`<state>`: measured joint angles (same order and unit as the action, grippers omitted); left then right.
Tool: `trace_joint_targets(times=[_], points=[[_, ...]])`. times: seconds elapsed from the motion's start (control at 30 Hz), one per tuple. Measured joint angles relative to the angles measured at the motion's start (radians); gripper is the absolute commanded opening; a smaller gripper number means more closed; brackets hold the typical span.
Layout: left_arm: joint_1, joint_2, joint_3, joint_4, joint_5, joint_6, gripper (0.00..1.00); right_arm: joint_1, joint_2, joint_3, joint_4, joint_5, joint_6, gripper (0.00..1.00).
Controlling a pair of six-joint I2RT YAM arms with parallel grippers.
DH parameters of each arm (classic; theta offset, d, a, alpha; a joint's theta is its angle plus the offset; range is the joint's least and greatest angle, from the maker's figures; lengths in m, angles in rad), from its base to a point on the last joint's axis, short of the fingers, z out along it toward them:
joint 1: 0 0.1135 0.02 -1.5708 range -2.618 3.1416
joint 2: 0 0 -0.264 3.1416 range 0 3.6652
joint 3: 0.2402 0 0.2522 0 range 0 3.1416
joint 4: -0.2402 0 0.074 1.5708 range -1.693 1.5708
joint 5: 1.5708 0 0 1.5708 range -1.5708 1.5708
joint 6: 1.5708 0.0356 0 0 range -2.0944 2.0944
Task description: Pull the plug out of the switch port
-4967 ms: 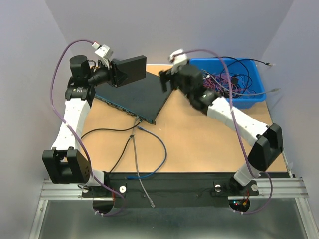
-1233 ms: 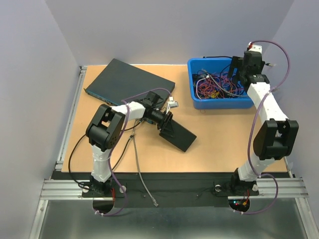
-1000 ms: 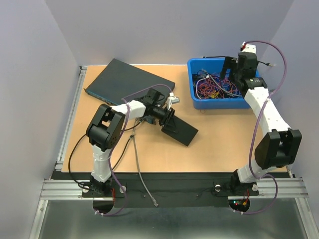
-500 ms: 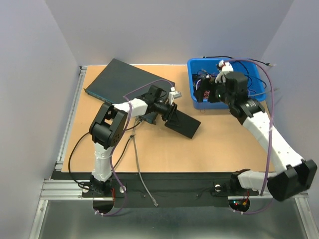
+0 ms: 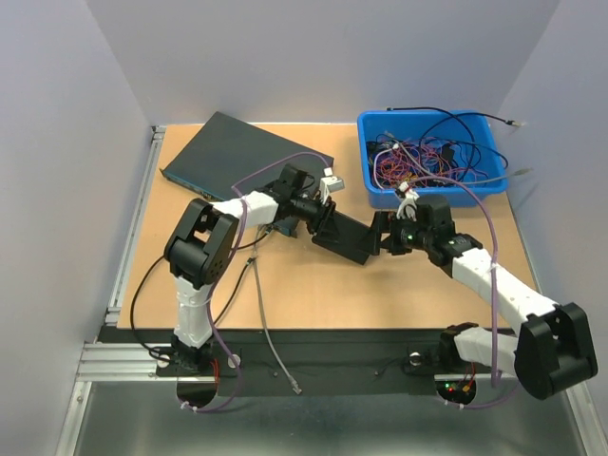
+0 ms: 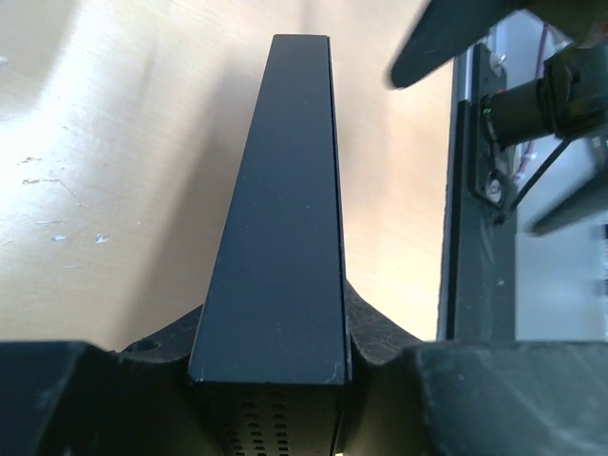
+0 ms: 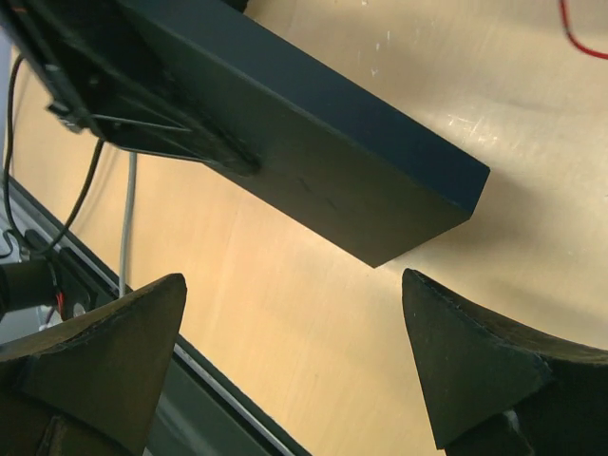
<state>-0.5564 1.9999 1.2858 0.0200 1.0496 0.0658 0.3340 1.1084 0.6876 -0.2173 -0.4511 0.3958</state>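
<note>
A large dark switch [image 5: 237, 157] lies flat at the back left. Its near corner and ports sit under my left arm, so the plug is hidden. My left gripper [image 5: 323, 220] [image 6: 271, 361] is shut on one end of a slim black box [image 5: 350, 239] [image 6: 285, 190], held edge-up over the table. My right gripper [image 5: 385, 233] [image 7: 293, 285] stands open just off the box's free end [image 7: 313, 123], not touching it, with bare table between its fingers.
A blue bin [image 5: 380, 195] full of tangled cables stands at the back right. A grey cable [image 5: 261, 313] and a black cable [image 5: 190, 256] trail from under my left arm toward the near edge. The black base rail [image 5: 313, 347] runs along the front.
My right arm has swung from over the blue bin down and left to the free end of the black box. The left gripper has shifted the box slightly right.
</note>
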Motion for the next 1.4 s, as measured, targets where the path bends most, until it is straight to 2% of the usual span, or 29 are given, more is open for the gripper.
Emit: trace_joint_targets(times=[0.13,0.3,0.5,0.8,0.97,1.27,1.33,1.4], points=[[0.002,-0.055,-0.044,-0.01,-0.015,0.072,0.0,0.0,0.05,-0.023,0.069,-0.037,-0.015,1.0],[0.01,-0.13,-0.101,-0.091,-0.007,0.177,0.0,-0.027,-0.014,-0.057,0.143,-0.063,-0.015,1.0],[0.018,-0.171,-0.101,-0.215,0.011,0.296,0.0,-0.111,-0.075,-0.122,0.216,-0.157,-0.02,1.0],[0.02,-0.278,-0.047,-0.359,0.019,0.402,0.0,-0.109,-0.074,-0.149,0.46,-0.348,-0.031,1.0],[0.018,-0.282,-0.036,-0.399,0.023,0.433,0.0,-0.033,-0.049,-0.103,0.483,-0.358,-0.108,0.98],[-0.003,-0.282,-0.026,-0.461,0.025,0.477,0.0,0.093,0.105,-0.01,0.479,-0.356,-0.225,0.96],[-0.005,-0.282,-0.024,-0.469,0.03,0.49,0.0,0.104,0.13,-0.01,0.472,-0.352,-0.241,0.93],[-0.006,-0.282,-0.024,-0.482,0.035,0.504,0.0,0.107,0.147,-0.01,0.468,-0.351,-0.25,0.85]])
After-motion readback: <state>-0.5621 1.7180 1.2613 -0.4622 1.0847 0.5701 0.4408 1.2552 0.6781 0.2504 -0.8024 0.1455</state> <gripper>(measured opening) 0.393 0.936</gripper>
